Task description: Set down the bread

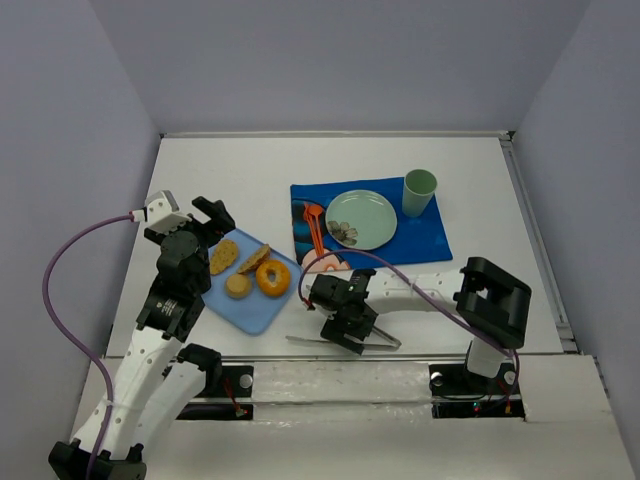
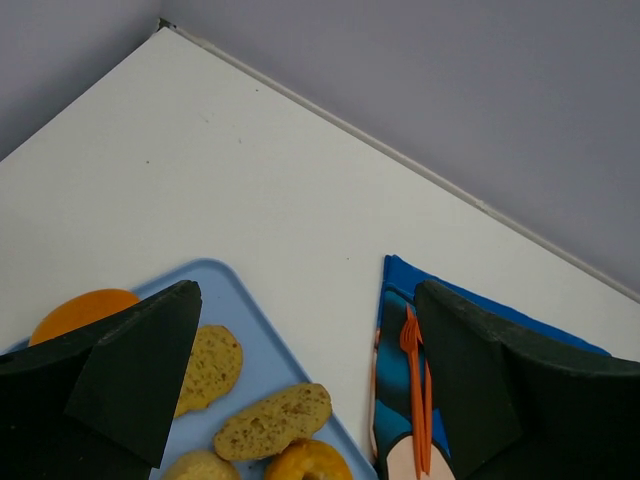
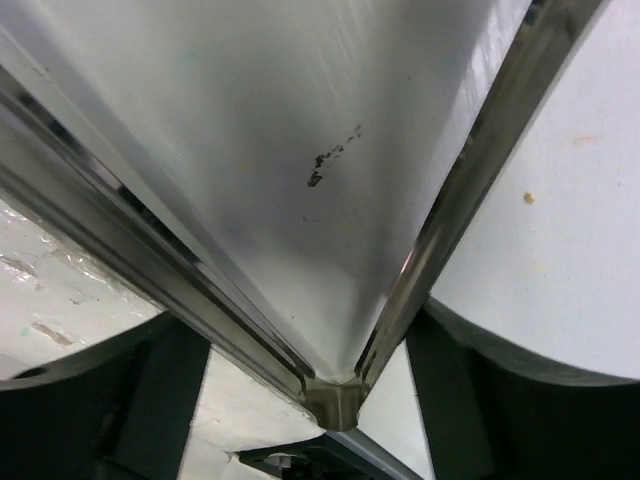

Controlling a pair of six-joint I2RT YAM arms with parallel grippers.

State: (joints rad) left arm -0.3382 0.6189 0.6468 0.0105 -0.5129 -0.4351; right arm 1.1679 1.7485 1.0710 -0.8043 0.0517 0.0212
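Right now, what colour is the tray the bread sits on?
Light blue. The tray shows best in the top external view, left of the dark blue mat.

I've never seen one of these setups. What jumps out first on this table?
Probably the light blue tray at the left, holding bread pieces and an orange ring-shaped one. Right of it, a bright blue cloth carries a green plate and green cup. The right gripper is closing on metal tongs.

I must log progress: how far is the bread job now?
Nothing looks done: the plate holds no bread, and the bread lies on the tray. In hand: the right gripper is at the tongs near the table edge. The left gripper is open above the tray. Moving bread remains.
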